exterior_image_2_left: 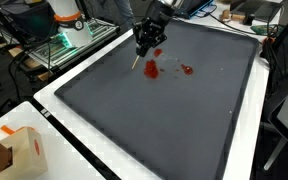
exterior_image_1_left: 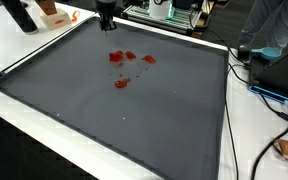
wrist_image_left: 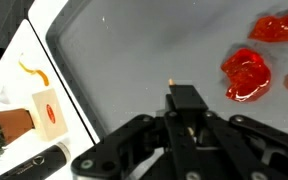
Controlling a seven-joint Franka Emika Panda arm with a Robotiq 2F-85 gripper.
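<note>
Several red pieces (exterior_image_1_left: 121, 83) on grey mat (exterior_image_1_left: 104, 120); claw (exterior_image_2_left: 142, 50) clenched on thin stick (exterior_image_2_left: 136, 62), hovering beside them, likely approach step; next calls for careful lowering.

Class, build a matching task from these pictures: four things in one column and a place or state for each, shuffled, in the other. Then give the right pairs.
Things:
1 gripper
2 red pieces
3 mat
4 orange-and-white box

Places or states:
a dark grey, spread over the white table
b standing off the mat, on the white table
c shut on a thin stick, above the mat
d scattered on the mat

Pairs: 1-c, 2-d, 3-a, 4-b
</note>
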